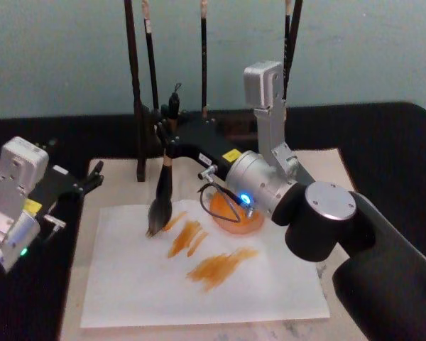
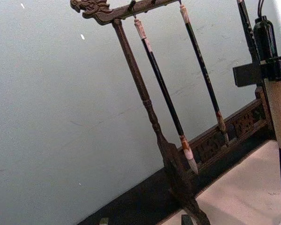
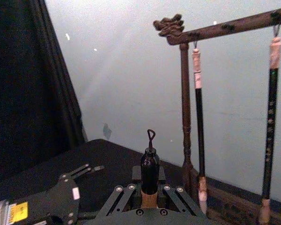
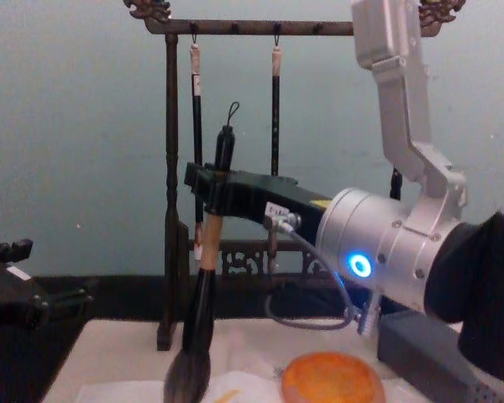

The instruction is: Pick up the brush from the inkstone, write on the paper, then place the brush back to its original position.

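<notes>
1. My right claw (image 1: 167,145): pinching the brush (image 1: 162,186) by its handle, nearly upright.
2. Brush hairs: touching the paper (image 1: 199,291), on its side nearer the table's left edge.
3. Inkstone (image 1: 234,222): at the paper's rear edge.
4. My left claw (image 1: 85,181): spread, at the table's left edge.

inkstone (image 1: 228,222): right of brush (image 1: 161,199), half hidden by right arm (image 1: 326,213)
rack (image 1: 136,106): behind brush, top cut off in head view
paper (image 4: 126,395): under brush, mostly cut off in chest view
</notes>
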Motion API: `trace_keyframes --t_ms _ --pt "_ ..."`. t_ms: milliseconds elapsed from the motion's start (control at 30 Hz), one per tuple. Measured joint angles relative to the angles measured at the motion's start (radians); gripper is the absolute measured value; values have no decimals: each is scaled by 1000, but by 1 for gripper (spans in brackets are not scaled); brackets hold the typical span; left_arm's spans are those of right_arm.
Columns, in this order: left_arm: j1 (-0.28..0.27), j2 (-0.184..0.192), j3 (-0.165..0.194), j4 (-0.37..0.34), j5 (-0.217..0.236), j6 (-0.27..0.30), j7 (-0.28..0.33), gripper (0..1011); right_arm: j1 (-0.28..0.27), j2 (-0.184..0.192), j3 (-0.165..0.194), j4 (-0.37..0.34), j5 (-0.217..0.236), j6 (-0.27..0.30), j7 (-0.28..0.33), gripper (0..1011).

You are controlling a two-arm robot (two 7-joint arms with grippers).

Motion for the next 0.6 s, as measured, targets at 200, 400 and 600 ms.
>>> trace_keyframes --t_ms 200,400,600 --pt "0 0 0 0 0 0 0 1001 -6 1 -6 -5 3 6 21 176" --pt "0 0 0 0 0 0 0 1001 -8 5 -17 -10 11 14 40 176" --pt "0 0 0 0 0 0 0 1001 -11 10 -30 -12 17 23 52 176"
